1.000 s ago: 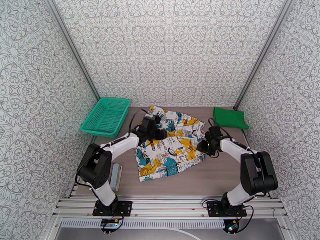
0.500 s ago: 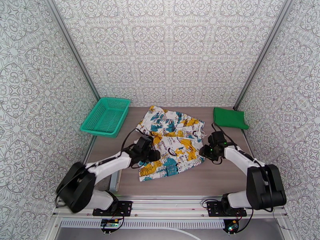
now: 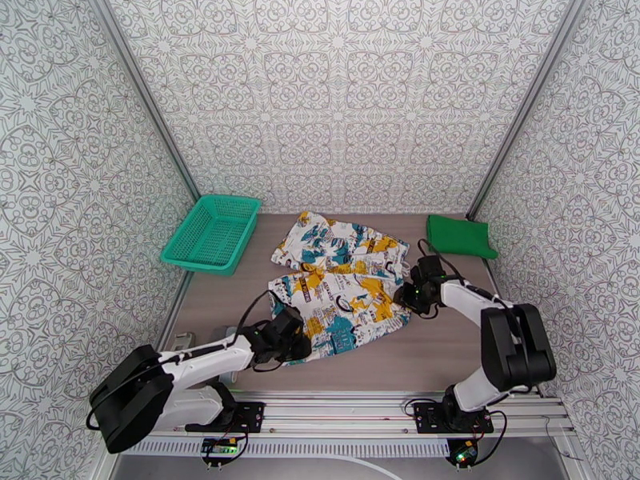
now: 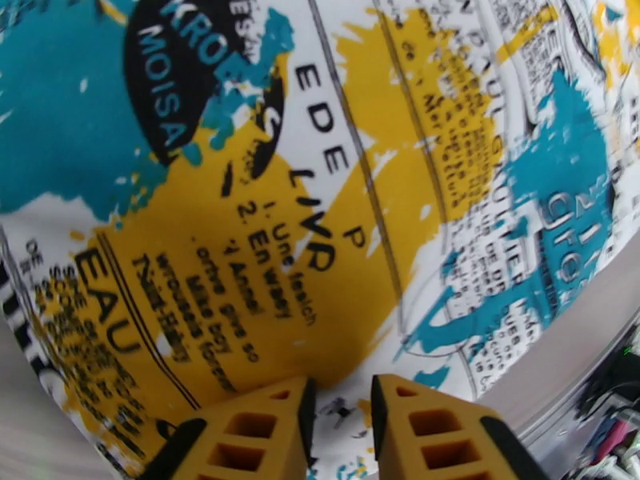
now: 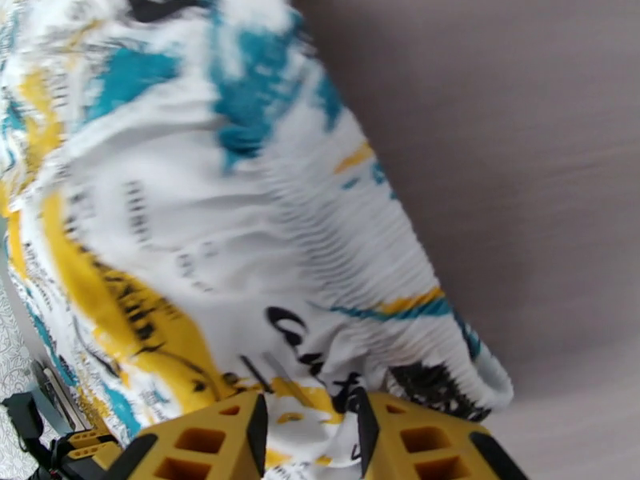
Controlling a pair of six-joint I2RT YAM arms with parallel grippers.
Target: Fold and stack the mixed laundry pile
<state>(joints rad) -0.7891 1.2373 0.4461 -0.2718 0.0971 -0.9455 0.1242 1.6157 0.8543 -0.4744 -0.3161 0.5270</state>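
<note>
Fingers [image 4: 256, 430] of my left gripper [image 4: 340, 387] stand close together with a gap between them over the white printed garment [image 4: 320, 194], at the garment's near edge. My wrist camera sits right over the print, and some of it reads plainly. A black blot carries teal letters "KROE" and white "MOISA". Black capitals beside it spell "EDE" and "LIVR", with a lone "P". A yellow patch holds "EAU" in large letters. Beside that runs a small numbered list beginning "1. Une" and "2. En", and the rest of those lines is too fine for me to read. Teal digits further right are blurred.

My right gripper [image 5: 310, 402] is likewise partly open over the same garment, its yellow fingers above the cloth just beside the gathered elastic waistband [image 5: 416, 314]. A black scrawl there is not legible.

From above, the garment lies spread across the middle of the table [image 3: 448, 354], between my two grippers, the left one near and the right one at its right edge. The green shirt [image 3: 460, 235] lies folded at the far right corner, apart from the printed cloth. A teal mesh basket [image 3: 212, 232] sits at the far left.
</note>
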